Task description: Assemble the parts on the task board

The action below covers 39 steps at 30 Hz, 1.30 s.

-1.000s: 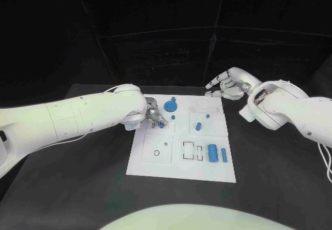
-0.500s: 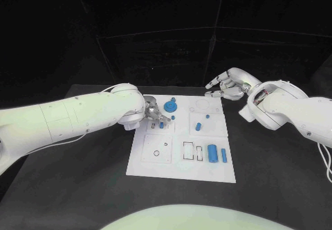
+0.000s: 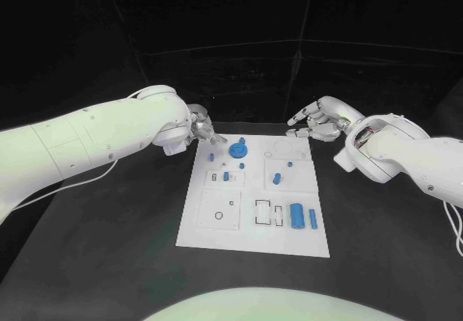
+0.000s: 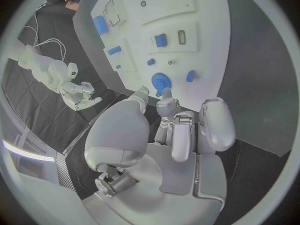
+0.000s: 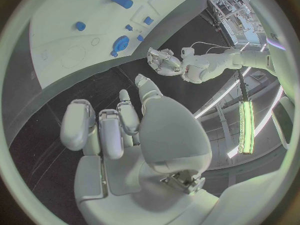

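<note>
Left hand (image 3: pixel 201 130) hovers empty, fingers loosely apart, at the task board's (image 3: pixel 253 235) far-left corner. Right hand (image 3: pixel 318 120) empty, fingers curled, off the far-right corner. Your nearest part is the blue gear (image 3: pixel 239 148); descend squarely, pinch its hub.

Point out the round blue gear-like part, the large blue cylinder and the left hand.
Round blue gear-like part (image 3: pixel 239 148), head view, its top face.
Large blue cylinder (image 3: pixel 297 214), head view, mid-length of its side.
Left hand (image 3: pixel 202 127), head view, its silver middle.
</note>
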{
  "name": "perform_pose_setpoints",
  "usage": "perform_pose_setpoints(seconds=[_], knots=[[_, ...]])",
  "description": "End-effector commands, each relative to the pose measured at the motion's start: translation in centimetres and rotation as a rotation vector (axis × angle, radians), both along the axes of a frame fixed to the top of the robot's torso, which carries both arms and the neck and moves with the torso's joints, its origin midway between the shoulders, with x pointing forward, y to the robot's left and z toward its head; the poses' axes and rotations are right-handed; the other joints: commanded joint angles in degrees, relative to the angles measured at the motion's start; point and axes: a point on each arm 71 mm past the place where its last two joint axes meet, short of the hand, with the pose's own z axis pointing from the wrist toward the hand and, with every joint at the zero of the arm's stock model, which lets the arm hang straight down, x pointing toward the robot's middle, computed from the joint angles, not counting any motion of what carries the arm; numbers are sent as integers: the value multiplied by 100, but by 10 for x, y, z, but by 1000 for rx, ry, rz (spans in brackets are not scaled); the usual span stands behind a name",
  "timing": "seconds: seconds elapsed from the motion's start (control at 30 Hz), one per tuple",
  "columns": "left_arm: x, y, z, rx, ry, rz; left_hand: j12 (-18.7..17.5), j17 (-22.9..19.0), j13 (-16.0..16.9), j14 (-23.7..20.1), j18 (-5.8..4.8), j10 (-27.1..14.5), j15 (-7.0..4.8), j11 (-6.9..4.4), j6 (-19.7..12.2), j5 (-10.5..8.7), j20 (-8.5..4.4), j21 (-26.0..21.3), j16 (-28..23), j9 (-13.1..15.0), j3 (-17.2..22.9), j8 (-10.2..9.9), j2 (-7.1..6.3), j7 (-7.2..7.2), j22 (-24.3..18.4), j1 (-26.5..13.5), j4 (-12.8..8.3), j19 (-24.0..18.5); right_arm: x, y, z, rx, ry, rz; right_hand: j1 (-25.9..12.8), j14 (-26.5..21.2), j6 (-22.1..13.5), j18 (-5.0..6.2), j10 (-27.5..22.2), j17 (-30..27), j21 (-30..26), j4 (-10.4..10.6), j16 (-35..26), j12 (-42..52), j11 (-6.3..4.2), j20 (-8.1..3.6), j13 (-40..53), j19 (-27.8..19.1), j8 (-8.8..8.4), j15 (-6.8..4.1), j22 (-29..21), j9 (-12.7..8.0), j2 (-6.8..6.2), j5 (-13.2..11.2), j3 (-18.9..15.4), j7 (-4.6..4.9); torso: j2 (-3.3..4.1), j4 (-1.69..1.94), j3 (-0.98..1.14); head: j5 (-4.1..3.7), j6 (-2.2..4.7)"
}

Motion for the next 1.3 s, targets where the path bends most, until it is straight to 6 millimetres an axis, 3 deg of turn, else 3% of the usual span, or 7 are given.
perform_pose_setpoints(seconds=[0.03, 0.2, 0.47, 1.17, 1.3], knots=[[5, 1, 0, 35, 47, -53, -1, 1509, -13, 596, 79, 2, 59, 60, -130, 18, 77, -33, 18, -149, -80, -165, 13, 39, -7, 83, 14, 6, 0, 1, 1, 0, -6, 5, -79, 332, -27, 61, -29, 224, -24, 16, -27, -39, 9, -2, -5, -30, -34, -43, -5, -5, 0, 18, -21, 0, 10, -16, 2, 20, 20], [16, 3, -1, 85, 49, -60, 46, 1509, -12, 596, 78, 9, 86, 87, 7, 10, 121, -10, 18, -302, -284, -212, 39, 63, 34, 39, 142, 21, 1, 2, 1, 0, -6, 5, -79, 332, -27, 61, -29, 224, -24, 16, -27, -39, 9, -2, -5, -30, -34, -43, -5, -5, 0, 18, -21, 0, 20, -9, -8, 24, 29], [28, 6, -12, 154, 97, -59, 92, 1509, -14, 596, 77, 34, 62, 47, 270, 1, 109, 13, 18, -394, -618, -114, 136, 9, 77, -71, 391, 41, 2, 5, 1, 1, -6, 9, -79, 332, -27, 61, -29, 224, -24, 16, -27, -39, 9, -2, -5, -30, -34, -43, -5, -5, 0, 18, -21, 0, 20, -17, -3, 17, -1], [35, 3, -34, 221, 162, -81, 142, 1509, 24, 596, 55, 76, 20, -4, 396, -7, 74, 92, 18, -347, -798, 34, 205, -52, 192, -34, 399, 77, 2, 10, 1, 3, -7, 18, -89, 331, -27, 60, -33, 217, -26, 30, -32, -45, 8, -1, -12, -29, -34, -43, -3, -4, 3, 20, -29, -2, 9, -12, 5, 59, -25], [34, 1, -37, 229, 172, -90, 139, 1509, 17, 596, 55, 73, 17, -8, 396, -5, 71, 92, 18, -344, -805, 42, 219, -55, 193, -13, 391, 78, 2, 10, 1, 4, -7, 19, -91, 329, -28, 63, -34, 212, -32, 35, -36, -46, 8, -1, -14, -35, -34, -43, -17, -3, 6, 22, -30, -2, 6, -10, -2, 60, -29]])
